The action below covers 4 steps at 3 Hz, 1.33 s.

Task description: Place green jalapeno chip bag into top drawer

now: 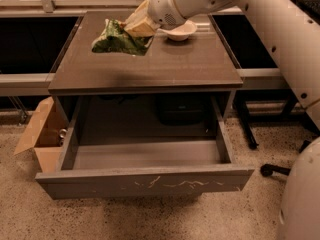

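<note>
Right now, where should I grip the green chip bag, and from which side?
Pinch the crinkled edge nearest the cream bowl, coming from above on that side. The green jalapeno chip bag is soft and rumpled, so only a raised fold fits between fingers. The gripper sits there, shut on that edge.
</note>
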Tool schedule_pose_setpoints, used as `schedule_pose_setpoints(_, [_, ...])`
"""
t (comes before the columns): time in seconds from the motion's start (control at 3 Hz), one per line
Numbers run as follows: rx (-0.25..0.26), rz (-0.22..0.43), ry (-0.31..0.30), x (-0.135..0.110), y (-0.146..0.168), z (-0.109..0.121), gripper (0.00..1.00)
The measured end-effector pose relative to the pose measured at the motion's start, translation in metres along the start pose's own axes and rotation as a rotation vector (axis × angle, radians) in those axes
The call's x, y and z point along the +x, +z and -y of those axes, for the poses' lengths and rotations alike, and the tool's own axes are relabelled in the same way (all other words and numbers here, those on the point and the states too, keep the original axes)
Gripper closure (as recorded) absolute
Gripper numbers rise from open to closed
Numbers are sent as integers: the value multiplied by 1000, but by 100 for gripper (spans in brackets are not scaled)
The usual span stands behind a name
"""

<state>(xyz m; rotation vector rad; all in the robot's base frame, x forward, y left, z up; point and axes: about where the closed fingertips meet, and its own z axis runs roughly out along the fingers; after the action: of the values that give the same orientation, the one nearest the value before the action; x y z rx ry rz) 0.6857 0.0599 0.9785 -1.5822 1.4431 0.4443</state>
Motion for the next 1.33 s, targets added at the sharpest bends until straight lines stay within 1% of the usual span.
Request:
schedule_pose_setpoints(0.33, [-1, -13, 7, 4, 6, 2, 100])
schedule_pose_setpoints(0.67, [-115, 57, -40, -7, 5, -26, 100])
schedule_pose_setpoints(1.0, [-215, 94, -94, -8, -4, -71, 100])
schedule_pose_setpoints(1.33, [-275, 110, -86, 9, -14, -116, 100])
